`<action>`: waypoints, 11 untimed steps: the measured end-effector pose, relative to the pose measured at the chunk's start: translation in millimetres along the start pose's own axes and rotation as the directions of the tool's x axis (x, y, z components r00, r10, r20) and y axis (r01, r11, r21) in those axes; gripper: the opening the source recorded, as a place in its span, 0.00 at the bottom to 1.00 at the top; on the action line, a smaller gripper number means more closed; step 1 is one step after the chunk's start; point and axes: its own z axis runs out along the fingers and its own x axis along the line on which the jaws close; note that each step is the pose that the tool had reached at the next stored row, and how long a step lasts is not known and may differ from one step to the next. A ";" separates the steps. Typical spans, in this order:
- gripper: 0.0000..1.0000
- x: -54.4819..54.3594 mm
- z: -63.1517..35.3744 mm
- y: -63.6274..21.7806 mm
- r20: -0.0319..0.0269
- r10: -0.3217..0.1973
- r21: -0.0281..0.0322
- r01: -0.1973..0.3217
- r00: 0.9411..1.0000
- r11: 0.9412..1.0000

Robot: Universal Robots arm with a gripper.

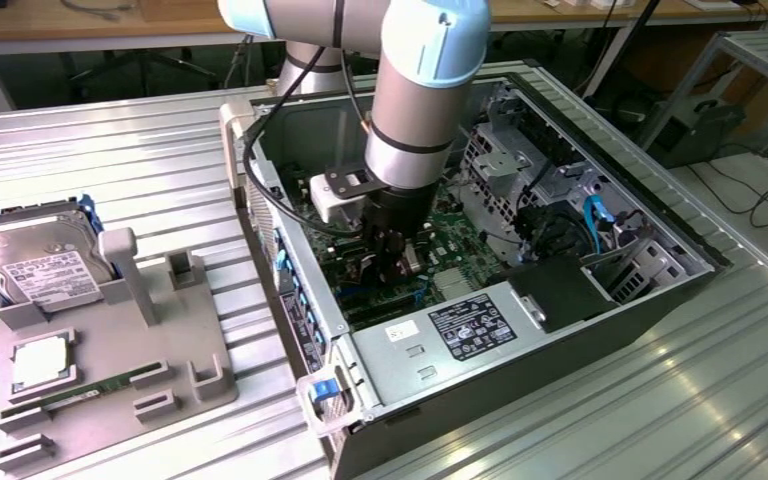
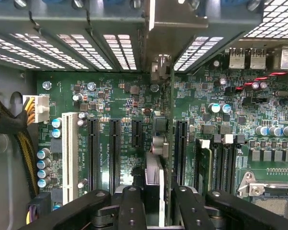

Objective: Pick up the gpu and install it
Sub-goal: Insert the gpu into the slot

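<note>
Wrist view: tool (image 2: 153, 203) clamps the gpu (image 2: 154, 167) edge-on over the motherboard (image 2: 110, 100).
Card looks thin, stiff and fragile, so gripping its top edge suits; it hangs inside the computer case (image 1: 651, 300).

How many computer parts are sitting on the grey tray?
3: a hard drive standing at the back, a square silver chip in the middle, a green memory stick nearer the front. None looks hidden.
</note>
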 end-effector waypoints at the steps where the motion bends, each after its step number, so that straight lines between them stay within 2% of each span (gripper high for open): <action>1: 0.28 0.0 0.1 0.0 0.000 0.000 0.000 0.000 1.000 1.000; 2: 0.28 -0.1 0.2 0.0 0.000 0.000 0.000 0.000 1.000 1.000; 3: 0.29 -0.7 2.2 -0.3 0.005 0.000 0.003 0.000 1.000 1.000; 4: 0.29 -0.6 0.9 -0.1 0.002 0.000 0.001 0.000 1.000 1.000; 5: 0.35 -0.6 -0.2 0.0 0.000 0.000 0.000 0.000 1.000 1.000; 6: 0.35 -0.7 -1.6 0.0 0.000 0.000 0.001 0.000 1.000 1.000; 10: 0.35 -0.9 -24.7 0.2 0.000 0.000 0.006 0.000 1.000 1.000; 11: 0.35 -0.9 -33.2 0.3 0.000 0.000 0.008 0.000 1.000 1.000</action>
